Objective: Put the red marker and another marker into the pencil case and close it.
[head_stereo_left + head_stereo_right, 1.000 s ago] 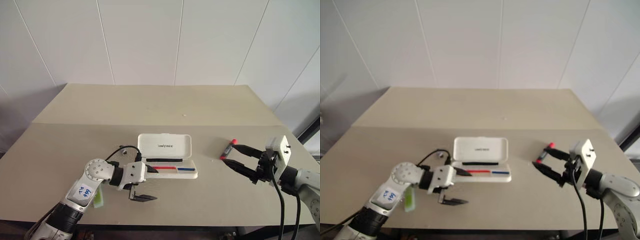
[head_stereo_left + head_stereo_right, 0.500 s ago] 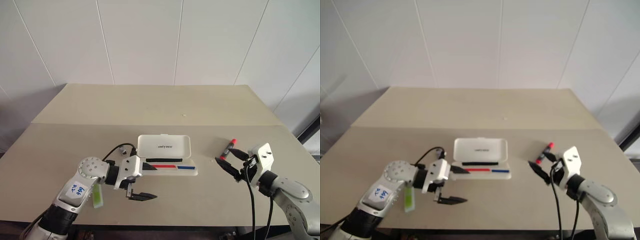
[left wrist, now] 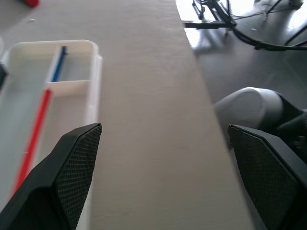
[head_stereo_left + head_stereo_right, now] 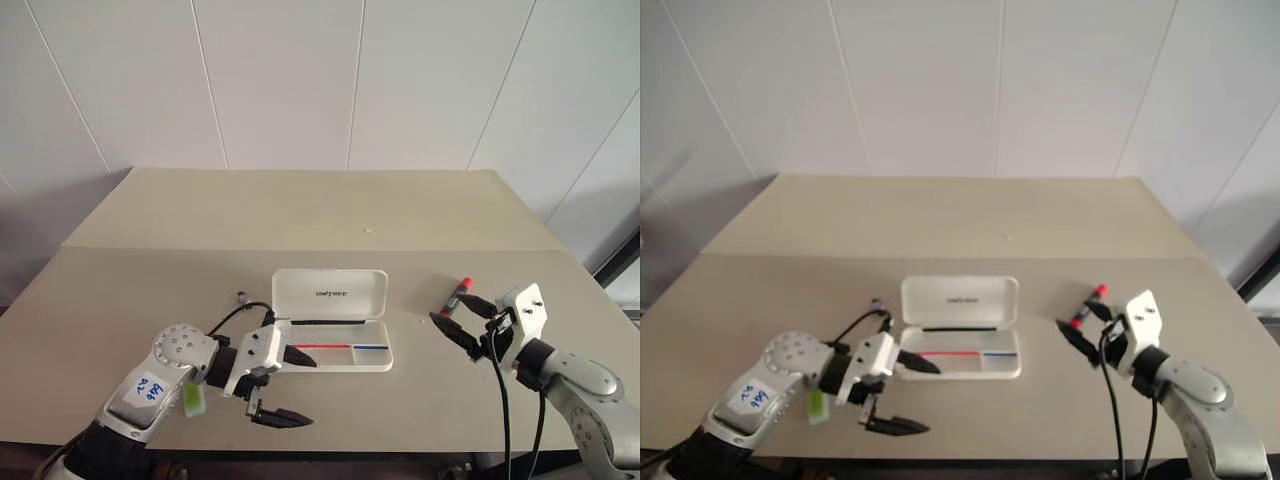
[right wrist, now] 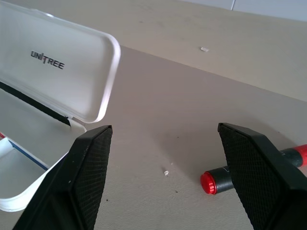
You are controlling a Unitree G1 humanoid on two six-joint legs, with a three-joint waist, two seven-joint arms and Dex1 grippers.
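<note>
The raised lid of the pencil case carries the word "UNITREE" in small dark capital letters, printed as a single line across the inner face. In the head views the same lettering appears at the centre of the lid, small but legible in the left one, too blurred to read in the right. A white sticker on the left forearm, at about 8 o'clock from the case, bears blue handwritten characters; they cannot be read with certainty. No other text or numbers are legible.

On the beige surface lie the open white pencil case, the red marker and the light green marker.
</note>
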